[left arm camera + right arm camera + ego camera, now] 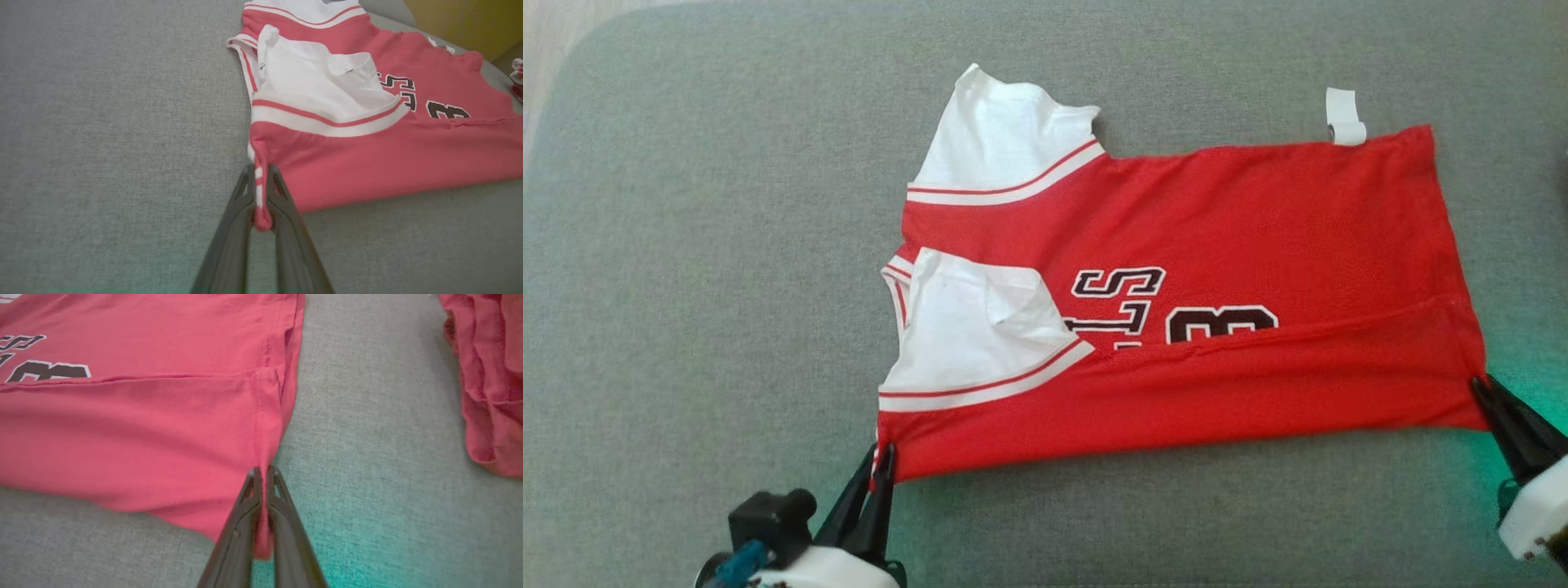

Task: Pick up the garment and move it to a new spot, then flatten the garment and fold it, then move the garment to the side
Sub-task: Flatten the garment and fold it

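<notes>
The garment (1258, 212) is a red jersey with white sleeves and dark lettering, lying across a grey cushion with its near long edge folded over the front. My left gripper (880, 459) is shut on the jersey's near shoulder corner, and red-and-white trim (259, 192) is pinched between the fingers. My right gripper (1480, 388) is shut on the near hem corner, with red cloth (263, 522) bunched between the fingers. One white sleeve (980, 335) lies folded over the chest; the other (996, 131) points away.
The grey cushion (686, 245) stretches wide to the left and in front of the jersey. A white label (1343, 114) sticks out at the far hem. Another red cloth pile (490, 375) lies to the right of the hem. Pale floor (547, 33) shows at the top left.
</notes>
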Tool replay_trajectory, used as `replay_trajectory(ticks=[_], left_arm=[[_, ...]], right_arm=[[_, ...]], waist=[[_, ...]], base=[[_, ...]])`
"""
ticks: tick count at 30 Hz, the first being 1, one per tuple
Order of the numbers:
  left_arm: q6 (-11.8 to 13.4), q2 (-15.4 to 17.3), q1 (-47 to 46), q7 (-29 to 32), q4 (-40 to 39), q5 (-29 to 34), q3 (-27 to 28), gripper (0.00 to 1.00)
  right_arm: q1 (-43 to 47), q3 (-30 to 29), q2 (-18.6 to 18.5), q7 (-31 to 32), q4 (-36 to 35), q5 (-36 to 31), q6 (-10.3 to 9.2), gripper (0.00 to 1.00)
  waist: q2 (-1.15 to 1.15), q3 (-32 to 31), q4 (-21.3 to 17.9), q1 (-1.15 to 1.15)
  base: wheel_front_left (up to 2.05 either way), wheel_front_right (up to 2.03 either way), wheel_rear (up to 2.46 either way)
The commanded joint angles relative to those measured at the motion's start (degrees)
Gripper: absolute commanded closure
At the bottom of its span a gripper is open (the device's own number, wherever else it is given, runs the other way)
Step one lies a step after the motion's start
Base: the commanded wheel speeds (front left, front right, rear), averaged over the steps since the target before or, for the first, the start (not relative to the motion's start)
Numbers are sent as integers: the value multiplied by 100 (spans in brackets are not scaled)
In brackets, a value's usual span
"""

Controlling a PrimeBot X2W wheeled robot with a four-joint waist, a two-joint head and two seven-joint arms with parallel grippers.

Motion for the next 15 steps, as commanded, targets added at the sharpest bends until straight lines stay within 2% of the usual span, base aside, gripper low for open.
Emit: replay_trajectory(ticks=[1,3,4,5,6,7,11,15], left_arm=[[95,150,-85,-17,-241,18,212,100],[152,180,-63,9,-314,56,196,100],[173,187,-67,31,-337,73,182,100],[190,180,-83,32,-356,80,186,89],[195,188,-110,33,-368,107,179,51],[210,197,-151,27,-380,143,182,0],[188,280,-508,42,-440,347,195,0],[3,453,-1165,248,-505,463,293,0]], right_arm=[[237,-157,-300,47,-132,3,-4,100],[347,-330,-260,65,-230,-56,-4,100],[383,-411,-224,65,-282,-89,-4,78],[412,-491,-188,61,-326,-136,-4,13],[430,-575,-146,40,-368,-198,-4,0],[435,-666,-94,29,-406,-261,-4,0],[403,-1021,139,-141,-653,-592,-4,0],[306,-1213,413,-277,-942,-968,-4,0]], waist=[[0,0,7,1],[0,14,-11,1],[0,23,-24,1],[0,28,-40,1],[0,29,-56,1],[0,34,-75,1],[0,73,-168,1],[0,179,-334,1]], base=[[0,0,0],[0,0,0],[0,0,0],[0,0,0],[0,0,0],[0,0,0],[0,0,0],[0,0,0]])
